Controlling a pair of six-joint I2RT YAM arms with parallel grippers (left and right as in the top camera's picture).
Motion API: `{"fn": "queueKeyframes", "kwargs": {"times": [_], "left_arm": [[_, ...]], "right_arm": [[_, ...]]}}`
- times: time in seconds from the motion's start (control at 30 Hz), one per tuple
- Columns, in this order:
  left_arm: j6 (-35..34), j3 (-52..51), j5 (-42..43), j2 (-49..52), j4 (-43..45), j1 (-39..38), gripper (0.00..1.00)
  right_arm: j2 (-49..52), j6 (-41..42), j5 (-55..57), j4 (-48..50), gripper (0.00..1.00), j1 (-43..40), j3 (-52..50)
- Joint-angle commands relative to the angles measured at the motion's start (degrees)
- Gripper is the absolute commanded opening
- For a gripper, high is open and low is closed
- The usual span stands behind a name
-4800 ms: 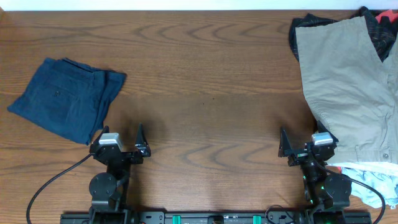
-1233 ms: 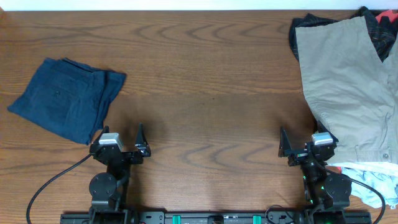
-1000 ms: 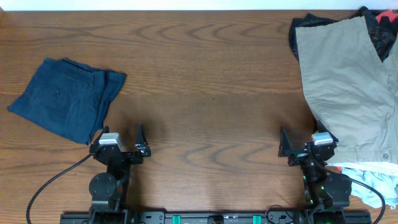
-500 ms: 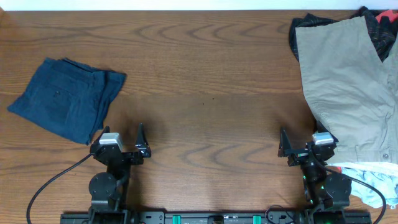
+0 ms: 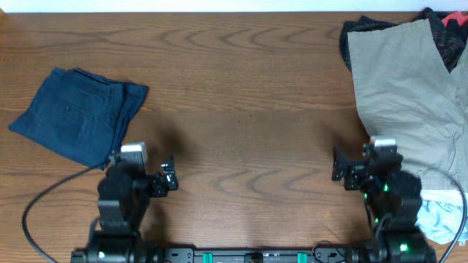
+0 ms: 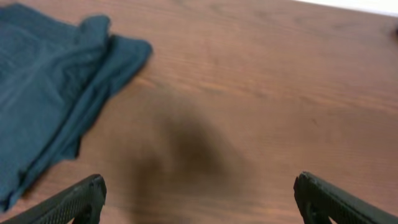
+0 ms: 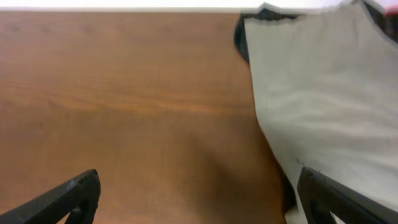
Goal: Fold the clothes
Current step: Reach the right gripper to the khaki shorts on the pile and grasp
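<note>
Wooden table point(image 5: 241, 88) stretches between navy shorts point(image 5: 77, 113) and khaki shorts point(image 5: 409, 95), well apart.

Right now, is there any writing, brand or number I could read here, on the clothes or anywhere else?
No readable text in any view.
khaki shorts and navy shorts: no label or print shows.
black shirt: a reddish pattern at the picture's edge, too small to tell whether it holds letters.
</note>
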Motion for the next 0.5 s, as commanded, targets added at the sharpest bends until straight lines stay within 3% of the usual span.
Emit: {"fn": "queueKeyframes", "kwargs": {"times": [0.0, 0.2, 0.37, 0.47], "left_arm": [[-0.28, 7.56, 4.46, 8.13, -4.81, 0.35, 0.98], [-0.28, 21.22, 5.14, 23.04, -17.84, 0.35, 0.98], [-0.31, 24.13, 5.14, 30.73, -19.71, 0.35, 0.98], [-0.31, 24.13, 5.14, 33.44, -20.13, 0.33, 0.98]], "right_arm": [[9.46, 1.29, 3.08, -4.87, 0.99, 0.31, 8.22], [29.27, 2.93, 6.86, -18.75, 0.99, -0.94, 24.06], [41.72, 2.93, 6.91, -19.43, 0.99, -1.53, 28.92], [46.66, 3.17, 12.66, -19.71, 0.99, -1.57, 28.85]]}}
